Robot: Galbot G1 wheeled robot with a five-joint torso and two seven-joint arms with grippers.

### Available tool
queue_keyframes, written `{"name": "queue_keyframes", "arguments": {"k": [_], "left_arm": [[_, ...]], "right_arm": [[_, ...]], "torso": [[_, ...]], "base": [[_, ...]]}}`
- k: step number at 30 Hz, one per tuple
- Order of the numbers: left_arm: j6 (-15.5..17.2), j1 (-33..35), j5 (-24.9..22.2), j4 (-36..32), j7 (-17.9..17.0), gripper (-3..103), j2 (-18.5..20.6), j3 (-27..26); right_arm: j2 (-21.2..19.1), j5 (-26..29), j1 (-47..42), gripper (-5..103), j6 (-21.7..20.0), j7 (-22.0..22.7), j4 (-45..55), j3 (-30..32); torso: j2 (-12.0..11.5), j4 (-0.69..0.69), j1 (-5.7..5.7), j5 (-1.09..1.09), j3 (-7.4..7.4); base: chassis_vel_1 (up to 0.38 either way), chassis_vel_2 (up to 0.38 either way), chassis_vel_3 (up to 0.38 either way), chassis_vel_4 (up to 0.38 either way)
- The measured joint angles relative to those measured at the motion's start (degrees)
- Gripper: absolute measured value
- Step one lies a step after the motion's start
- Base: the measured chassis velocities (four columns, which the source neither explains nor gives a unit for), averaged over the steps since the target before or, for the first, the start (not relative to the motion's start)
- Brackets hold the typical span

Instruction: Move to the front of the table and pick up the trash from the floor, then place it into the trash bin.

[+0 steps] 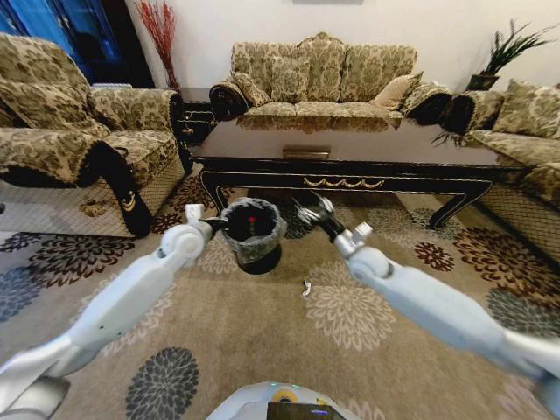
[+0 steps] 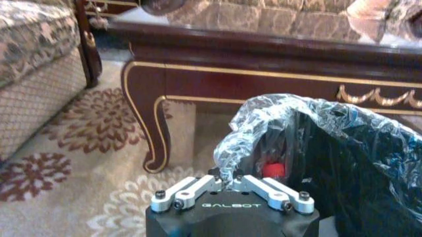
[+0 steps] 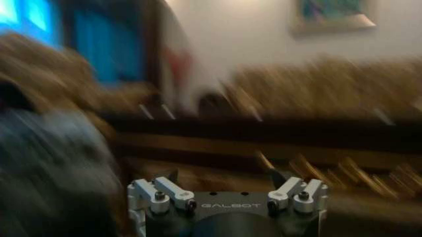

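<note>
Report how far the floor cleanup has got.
Done: the robot stands before the table, and a red cap shows inside the trash bin. In hand: the left gripper looks pinched on the bin's liner; the right gripper hangs open and empty beside the bin. Left: a small white scrap lies on the floor.

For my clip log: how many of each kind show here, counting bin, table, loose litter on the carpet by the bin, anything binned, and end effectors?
trash bin: 1
coffee table: 1
white scrap on the carpet: 1
red-capped item inside the bin: 1
end effectors: 2, left end effector at the bin's rim, right end effector beside it
Total: 6
</note>
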Motion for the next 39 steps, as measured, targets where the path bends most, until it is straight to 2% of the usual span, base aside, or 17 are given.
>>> {"name": "queue_keyframes", "arguments": {"k": [2, 3, 5, 7, 10, 11, 14, 16, 21, 27, 33, 35, 39], "left_arm": [[0.0, 0.0, -0.3, -0.2, 0.0, 4, 0.4, -0.4], [0.0, 0.0, -0.7, -0.5, -0.3, 4, 1.3, -0.9], [0.1, -0.3, -1.2, -0.8, -0.6, 4, 2.4, -1.3], [0.1, -0.5, -1.4, -0.9, -0.8, 4, 2.8, -1.4], [0.2, -0.9, -2.3, -1.9, -1.7, 4, 3.5, -1.6], [0.2, -0.9, -2.3, -1.9, -1.7, 4, 3.5, -1.6], [0.2, -0.7, -2.3, -2.3, -2.2, 4, 3.6, -1.6], [0.2, -0.5, -2.3, -2.3, -2.3, 4, 3.6, -1.7], [0.2, 0.0, -1.9, -2.1, -2.4, 4, 3.5, -2.2], [0.2, 0.3, -1.2, -1.1, -2.2, 4, 3.1, -2.3], [0.2, -0.1, -1.1, -0.1, -2.0, 4, 2.8, -1.9], [0.2, -0.2, -1.1, 0.2, -1.9, 4, 2.7, -1.7], [0.2, -0.3, -1.0, 0.3, -1.9, 4, 2.7, -1.7]], "right_arm": [[0.0, 0.4, -1.4, 92, -1.3, 1.3, -0.6, 0.6], [0.3, 1.9, -3.6, 97, -3.9, 3.7, -2.1, 1.0], [1.7, 4.3, -5.5, 99, -6.6, 6.8, -4.2, -0.5], [2.9, 5.8, -5.9, 100, -7.3, 7.9, -5.5, -2.1], [8.1, 9.6, -6.1, 100, -8.7, 11.3, -10.3, -8.6], [8.1, 9.6, -6.1, 100, -8.7, 11.3, -10.3, -8.6], [12.5, 9.5, -5.2, 100, -10.2, 12.9, -15.3, -14.1], [13.8, 9.6, -4.5, 100, -11.3, 13.3, -16.8, -16.0], [16.1, 10.4, -1.6, 100, -13.3, 11.0, -20.6, -20.9], [19.3, 12.1, 1.6, 100, -12.9, 6.9, -26.7, -23.4], [23.6, 13.3, 3.4, 100, -12.9, 5.9, -32.6, -24.2], [26.8, 13.3, 4.2, 100, -12.9, 6.0, -36.6, -24.3], [28.1, 13.2, 4.3, 100, -12.7, 6.6, -38.8, -24.3]], "torso": [[0.0, 0.01, 0.0, 0.01, 0.0], [0.0, 0.0, 0.0, 0.03, 0.0], [0.0, 0.04, 0.0, 0.0, 0.0], [0.0, 0.05, 0.0, 0.01, 0.01], [0.0, 0.09, 0.0, 0.02, 0.01], [0.0, 0.09, 0.0, 0.02, 0.01], [0.0, 0.05, 0.0, 0.0, 0.01], [0.0, 0.05, 0.0, 0.02, 0.01], [0.0, 0.05, 0.0, -0.01, 0.01], [0.0, 0.05, 0.0, -0.01, 0.01], [0.0, 0.04, 0.0, 0.0, 0.01], [0.0, 0.06, 0.0, 0.03, 0.02], [0.0, 0.07, 0.0, 0.03, 0.02]], "base": [[0.0, 0.0, 0.0, 0.0], [0.0, 0.0, 0.0, 0.0], [0.0, 0.0, 0.0, 0.0], [0.0, 0.0, 0.0, 0.0], [0.0, 0.0, 0.0, 0.0], [0.0, 0.0, 0.0, 0.0], [0.0, 0.0, 0.0, 0.0], [0.0, 0.0, 0.0, 0.0], [0.0, 0.0, 0.0, 0.0], [0.0, 0.0, 0.0, 0.0], [0.0, 0.0, 0.0, 0.0], [0.0, 0.0, 0.0, 0.0], [0.0, 0.0, 0.0, 0.0]]}}
